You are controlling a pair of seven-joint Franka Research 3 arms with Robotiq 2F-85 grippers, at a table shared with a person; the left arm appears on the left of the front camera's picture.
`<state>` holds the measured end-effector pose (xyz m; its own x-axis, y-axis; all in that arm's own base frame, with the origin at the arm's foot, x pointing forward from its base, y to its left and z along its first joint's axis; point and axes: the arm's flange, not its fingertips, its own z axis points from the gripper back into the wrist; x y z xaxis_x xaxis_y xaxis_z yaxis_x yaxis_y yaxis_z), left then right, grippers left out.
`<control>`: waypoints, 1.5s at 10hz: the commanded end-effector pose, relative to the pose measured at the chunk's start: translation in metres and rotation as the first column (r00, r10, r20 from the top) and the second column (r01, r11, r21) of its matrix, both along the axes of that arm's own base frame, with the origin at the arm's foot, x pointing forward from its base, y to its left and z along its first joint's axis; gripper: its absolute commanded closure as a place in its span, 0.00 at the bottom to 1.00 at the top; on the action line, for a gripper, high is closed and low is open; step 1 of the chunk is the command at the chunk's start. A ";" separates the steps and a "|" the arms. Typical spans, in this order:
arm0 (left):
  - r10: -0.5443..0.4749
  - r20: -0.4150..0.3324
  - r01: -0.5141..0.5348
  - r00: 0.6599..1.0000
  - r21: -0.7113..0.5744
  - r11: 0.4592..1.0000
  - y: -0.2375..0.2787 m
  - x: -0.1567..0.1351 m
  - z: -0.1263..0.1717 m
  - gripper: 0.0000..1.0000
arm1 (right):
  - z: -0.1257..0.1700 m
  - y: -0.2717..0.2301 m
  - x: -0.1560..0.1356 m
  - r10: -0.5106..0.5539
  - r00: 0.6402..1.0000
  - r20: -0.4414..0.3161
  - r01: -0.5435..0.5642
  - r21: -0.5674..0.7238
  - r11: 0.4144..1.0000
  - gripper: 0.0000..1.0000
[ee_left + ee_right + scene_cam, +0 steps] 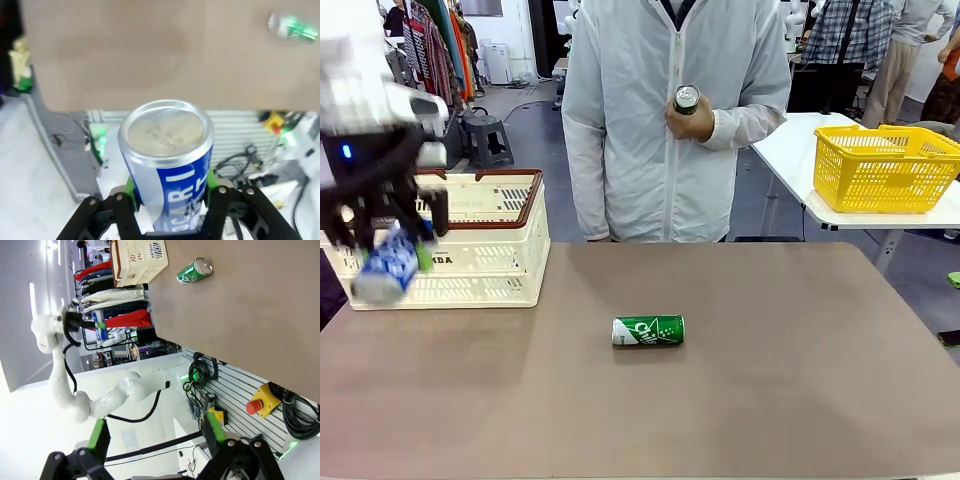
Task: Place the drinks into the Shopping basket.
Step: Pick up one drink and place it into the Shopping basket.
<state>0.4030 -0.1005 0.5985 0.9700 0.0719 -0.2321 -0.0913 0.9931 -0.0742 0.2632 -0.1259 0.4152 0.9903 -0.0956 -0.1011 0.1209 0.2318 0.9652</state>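
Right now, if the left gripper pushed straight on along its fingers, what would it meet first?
The blue can clamped in the left gripper leads. Beyond it lies the near edge of the brown table, above a grey slotted panel; probably the table edge first, though depth is unclear.

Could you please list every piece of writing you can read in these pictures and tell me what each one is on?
"CARI": white letters on the blue can gripped by the left end effector; the rest is cut off.
"26 04 20": stamped on that can's silver end; the line below is too blurred.
"DA": end of a word on the cream basket, its start hidden.
The green can has a white logo, too small to read.
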 end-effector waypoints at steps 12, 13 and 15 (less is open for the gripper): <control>0.118 0.152 -0.143 0.981 0.165 0.976 -0.006 0.267 -0.100 1.00 | 0.007 0.001 0.002 -0.014 1.000 -0.008 0.014 0.020 1.000 0.00; 0.108 0.133 -0.134 0.985 0.204 0.970 -0.008 0.271 -0.108 1.00 | 0.007 0.001 0.002 -0.014 1.000 -0.008 0.014 0.020 1.000 0.00; 0.098 0.109 -0.121 0.989 0.226 0.967 -0.011 0.269 -0.123 1.00 | 0.007 0.001 0.002 -0.014 1.000 -0.008 0.014 0.020 1.000 0.00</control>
<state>0.6751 -0.1133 0.4694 0.9725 0.2084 -0.1044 -0.1966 0.9739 0.1134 0.2631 -0.1258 0.4153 0.9903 -0.0951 -0.1015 0.1212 0.2318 0.9652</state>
